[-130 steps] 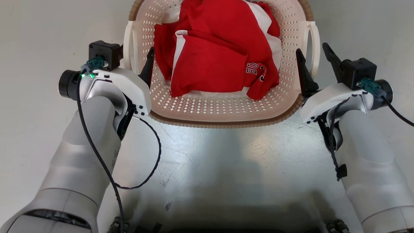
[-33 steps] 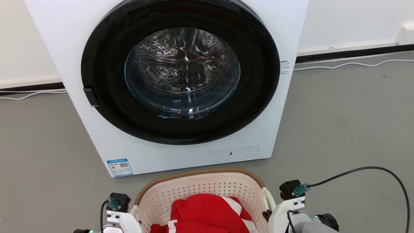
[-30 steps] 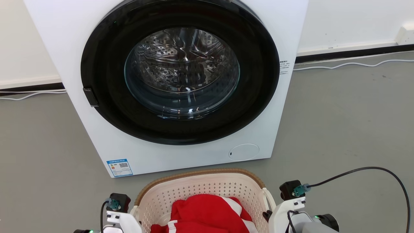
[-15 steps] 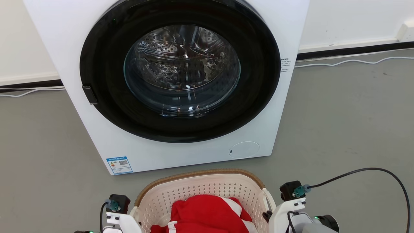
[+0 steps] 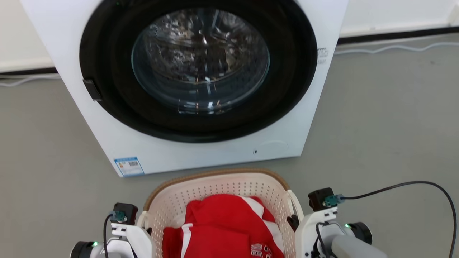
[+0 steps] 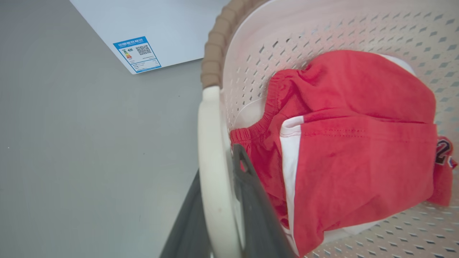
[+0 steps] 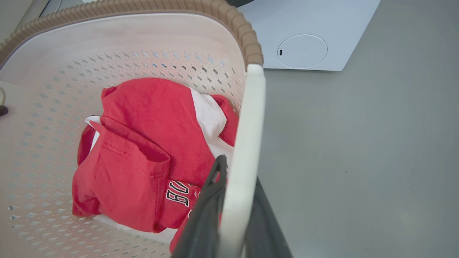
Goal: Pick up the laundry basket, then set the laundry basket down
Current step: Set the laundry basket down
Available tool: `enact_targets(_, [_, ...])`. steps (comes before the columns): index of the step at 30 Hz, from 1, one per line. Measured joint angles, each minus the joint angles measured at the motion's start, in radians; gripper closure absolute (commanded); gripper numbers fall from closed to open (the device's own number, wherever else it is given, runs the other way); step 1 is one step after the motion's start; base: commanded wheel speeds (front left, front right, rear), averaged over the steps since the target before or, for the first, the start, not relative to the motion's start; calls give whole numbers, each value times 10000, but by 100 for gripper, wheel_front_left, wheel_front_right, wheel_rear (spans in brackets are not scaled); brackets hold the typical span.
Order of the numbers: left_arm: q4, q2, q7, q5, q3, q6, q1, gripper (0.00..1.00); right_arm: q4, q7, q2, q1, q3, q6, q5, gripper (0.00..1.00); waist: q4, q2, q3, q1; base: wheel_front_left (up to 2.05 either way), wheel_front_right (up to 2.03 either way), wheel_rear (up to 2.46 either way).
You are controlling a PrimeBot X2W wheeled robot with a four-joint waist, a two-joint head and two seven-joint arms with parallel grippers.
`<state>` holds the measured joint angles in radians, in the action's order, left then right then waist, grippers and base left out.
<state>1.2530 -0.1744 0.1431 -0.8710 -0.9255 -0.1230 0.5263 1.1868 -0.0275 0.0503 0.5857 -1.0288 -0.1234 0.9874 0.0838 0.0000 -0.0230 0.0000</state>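
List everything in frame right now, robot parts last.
washing machine: one, white with black door ring, straight ahead on the floor
label: one, blue, washer's lower left front corner
laundry basket: one, cream with brown rim, in front of the washer
garment: red and white, count unclear, bunched inside the basket
white cable: at least one, along the far wall
floor: grey
black cable: one, looping from the right wrist
left gripper: dark fingers closed on left handle
right gripper: dark fingers closed on right handle

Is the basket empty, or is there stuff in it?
Not empty. Crumpled red-and-white clothing lies inside the laundry basket, covering much of its bottom; the perforated far wall above the clothing is bare.
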Motion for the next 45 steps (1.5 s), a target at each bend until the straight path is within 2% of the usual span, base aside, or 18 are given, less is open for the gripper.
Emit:
enact_targets(9, [65, -180, 844, 203, -92, 63, 1211, 100, 148, -1499, -46, 1038, -107, -12, -21, 100, 4, 0, -1579, 0, 0, 0, 0])
enact_targets(15, [19, -261, 1049, 384, -88, 178, 1854, 100, 245, -2019, -50, 1813, -119, -12, -359, 100, -8, 0, -2885, -1, 0, 0, 0])
enact_targets(18, [-316, -399, 1078, 679, -65, 378, 2238, 100, 311, -2104, -46, 2172, -12, -12, -554, 100, -19, 0, -3569, 0, 0, 0, 0])
enact_targets(22, [-1404, -786, 1080, 1246, 341, 947, 2801, 100, -142, -2157, 211, 2713, 865, -12, -1185, 100, -54, 0, -4488, 0, 0, 0, 0])
enact_targets(26, [-2253, -930, 1122, 1808, 857, 1310, 2887, 100, -685, -2201, 510, 2810, 1962, -12, -2144, 100, -101, -1, -5385, 0, 0, 0, 0])
enact_targets(37, [-3459, -1035, 1120, 3340, 2167, 1580, 3168, 100, -1712, -2209, 685, 2760, 4621, -12, -4863, 100, -290, 0, -7450, 0, 0, 0, 0])
enact_targets(45, [-3712, -1057, 1078, 4201, 3066, 1478, 3188, 100, -2019, -2295, 351, 2513, 5743, -10, -5979, 100, -365, 0, -8037, 0, 0, 0, 0])
